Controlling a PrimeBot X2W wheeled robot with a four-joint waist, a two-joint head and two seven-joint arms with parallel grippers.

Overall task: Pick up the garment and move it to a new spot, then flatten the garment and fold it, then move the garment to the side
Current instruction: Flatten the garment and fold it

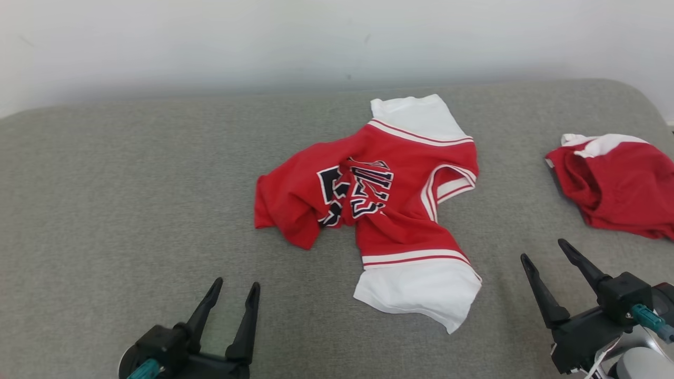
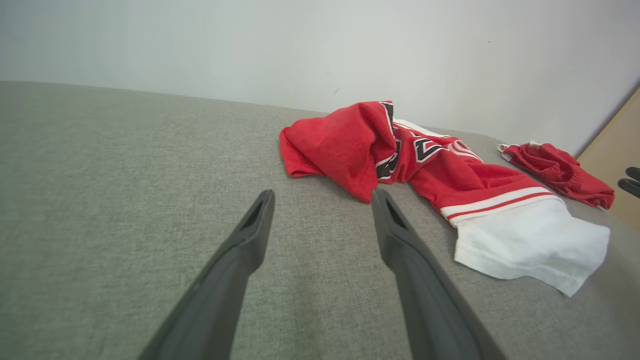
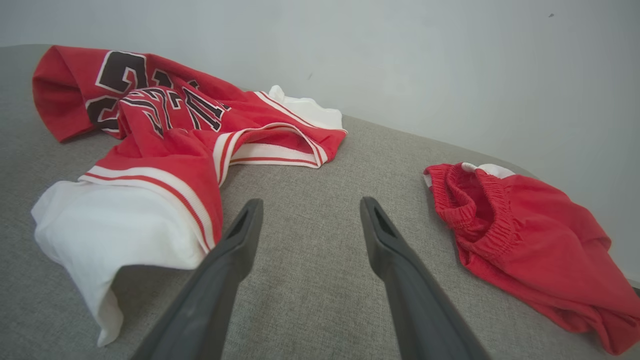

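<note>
Left gripper (image 1: 237, 284) and right gripper (image 1: 543, 250) sit low, jaws apart (both empty), fingers pointing past the crumpled garment (image 1: 400, 210).

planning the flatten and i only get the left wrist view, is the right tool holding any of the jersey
observer: no, the right tool is open and empty, clear of the jersey, to the right of its near white section.
operator: anything white at the far end
observer: yes, a second white section lies there, past a striped band.
operator: and the shorts
observer: their elastic waistband is on the side toward the jersey.
</note>
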